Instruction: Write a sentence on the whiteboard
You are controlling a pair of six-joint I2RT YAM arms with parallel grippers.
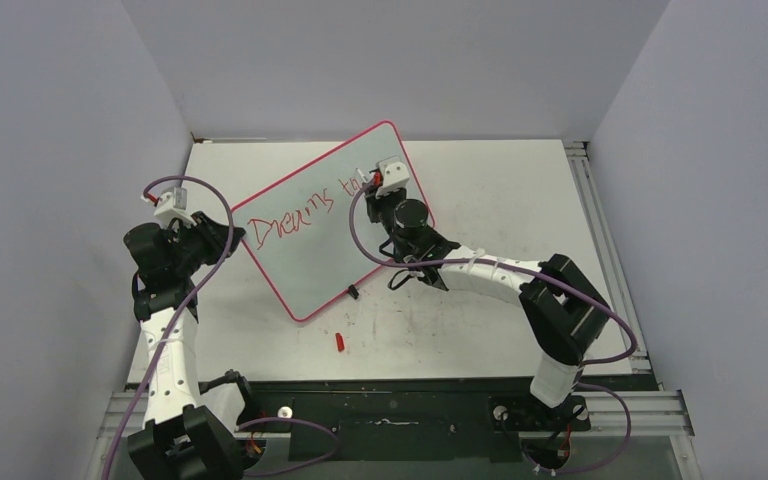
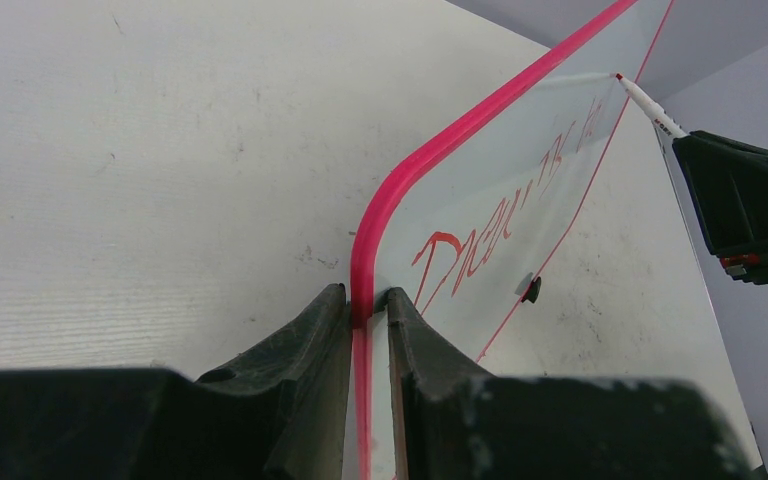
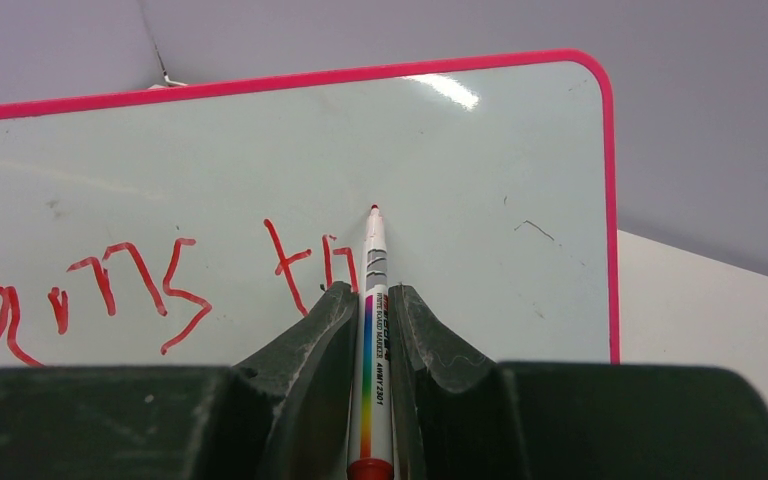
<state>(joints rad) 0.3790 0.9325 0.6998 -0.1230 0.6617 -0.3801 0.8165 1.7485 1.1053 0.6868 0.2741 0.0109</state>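
The whiteboard (image 1: 330,215), pale with a red-pink rim, stands tilted on the table and carries red writing "Dreams t" plus a partial letter. My left gripper (image 1: 228,235) is shut on the board's left rim (image 2: 362,270). My right gripper (image 1: 380,195) is shut on a white marker (image 3: 372,340) with a rainbow stripe. The marker's red tip (image 3: 373,209) touches the board (image 3: 460,200) just right of the last red strokes. The marker also shows in the left wrist view (image 2: 650,105). A black clip foot (image 2: 531,290) sits on the board's lower edge.
A red marker cap (image 1: 340,342) lies on the white table (image 1: 500,190) in front of the board. Grey walls close in on three sides. A black rail runs along the near edge by the arm bases.
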